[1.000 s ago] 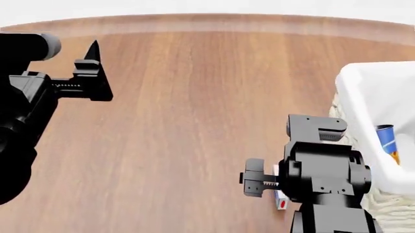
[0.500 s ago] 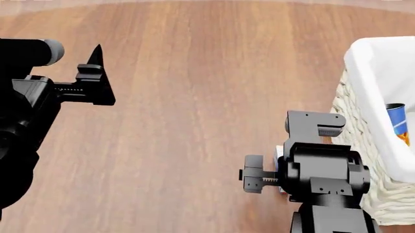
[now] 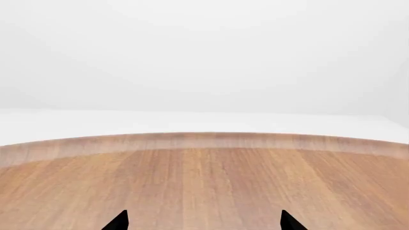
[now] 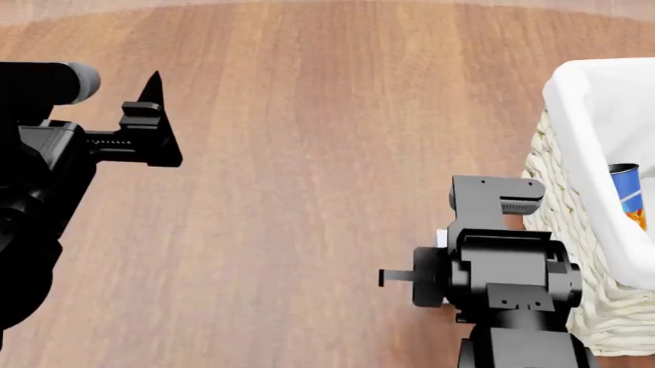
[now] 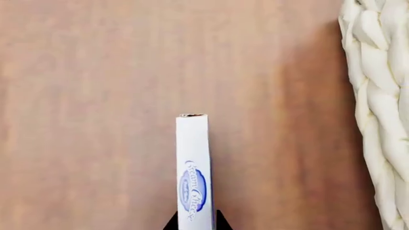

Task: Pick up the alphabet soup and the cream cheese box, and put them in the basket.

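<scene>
The cream cheese box [image 5: 193, 167], white with a blue oval logo, stands edge-on between the two black tips of my right gripper [image 5: 195, 224], which is shut on it. In the head view only a white sliver of the box [image 4: 441, 238] shows beside the right gripper [image 4: 455, 264], just left of the basket [image 4: 573, 100]. A can with a blue and orange label [image 4: 627, 193], apparently the alphabet soup, stands inside the basket. My left gripper [image 4: 152, 100] is open and empty above the table at the far left; its tips show spread apart in the left wrist view [image 3: 204, 223].
The woven basket wall [image 5: 377, 120] rises close beside the held box. The wooden table [image 4: 307, 153] stretches between the two arms; its far rounded edge [image 3: 204, 141] shows in the left wrist view.
The right gripper's jaws have slid together onto the cream cheese box since half a second ago. The head view tilted down earlier. The left arm has not moved.
</scene>
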Available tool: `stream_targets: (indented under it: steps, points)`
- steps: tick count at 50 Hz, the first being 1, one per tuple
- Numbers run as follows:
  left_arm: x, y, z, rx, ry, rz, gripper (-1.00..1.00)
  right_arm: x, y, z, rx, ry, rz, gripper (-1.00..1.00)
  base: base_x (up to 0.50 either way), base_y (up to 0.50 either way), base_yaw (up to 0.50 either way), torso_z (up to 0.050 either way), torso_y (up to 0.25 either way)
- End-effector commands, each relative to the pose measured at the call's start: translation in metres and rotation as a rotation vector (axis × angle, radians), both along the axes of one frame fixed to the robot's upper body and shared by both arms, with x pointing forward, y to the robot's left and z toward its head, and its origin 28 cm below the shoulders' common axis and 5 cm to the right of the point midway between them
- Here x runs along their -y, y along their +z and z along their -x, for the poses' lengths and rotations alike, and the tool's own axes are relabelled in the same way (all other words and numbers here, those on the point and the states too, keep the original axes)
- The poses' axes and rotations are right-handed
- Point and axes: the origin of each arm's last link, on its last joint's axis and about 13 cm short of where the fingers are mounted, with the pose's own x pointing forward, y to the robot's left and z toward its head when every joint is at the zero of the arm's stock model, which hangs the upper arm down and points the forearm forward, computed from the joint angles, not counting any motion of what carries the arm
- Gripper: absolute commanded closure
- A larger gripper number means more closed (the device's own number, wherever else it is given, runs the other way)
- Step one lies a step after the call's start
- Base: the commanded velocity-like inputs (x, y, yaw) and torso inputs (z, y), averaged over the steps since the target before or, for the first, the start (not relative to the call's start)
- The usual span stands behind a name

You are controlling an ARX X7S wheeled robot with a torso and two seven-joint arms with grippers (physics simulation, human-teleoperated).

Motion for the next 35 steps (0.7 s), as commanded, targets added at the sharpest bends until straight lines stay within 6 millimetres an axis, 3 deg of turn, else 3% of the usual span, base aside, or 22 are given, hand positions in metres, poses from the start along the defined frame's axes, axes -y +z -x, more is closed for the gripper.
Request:
stream_targets:
  steps: [1,7,21,25,35]
  points:
    - [-0.001,0.000,-0.001,-0.001,0.003,0.003,-1.00,-0.002,0.000,-0.001,0.009,0.006,-0.005,1.00,0.00,0.00,0.00,0.000,0.000]
    - [-0.001,0.000,0.000,-0.014,-0.015,0.002,-1.00,-0.002,0.004,-0.002,0.021,0.013,0.002,1.00,0.00,0.00,0.00,0.000,0.000]
    - [-0.001,0.000,0.001,-0.011,-0.021,0.006,-1.00,-0.003,0.009,-0.005,0.040,0.043,0.001,1.00,0.00,0.00,0.00,0.000,0.250]
    - [-0.001,-0.001,0.001,-0.013,-0.023,0.006,-1.00,-0.010,0.018,-0.010,0.091,0.182,-0.109,1.00,0.00,0.00,0.00,0.000,0.250]
    - [-0.002,0.002,0.002,-0.006,-0.022,0.008,-1.00,-0.009,0.030,-0.013,0.112,0.188,-0.083,1.00,0.00,0.00,0.00,0.000,0.250]
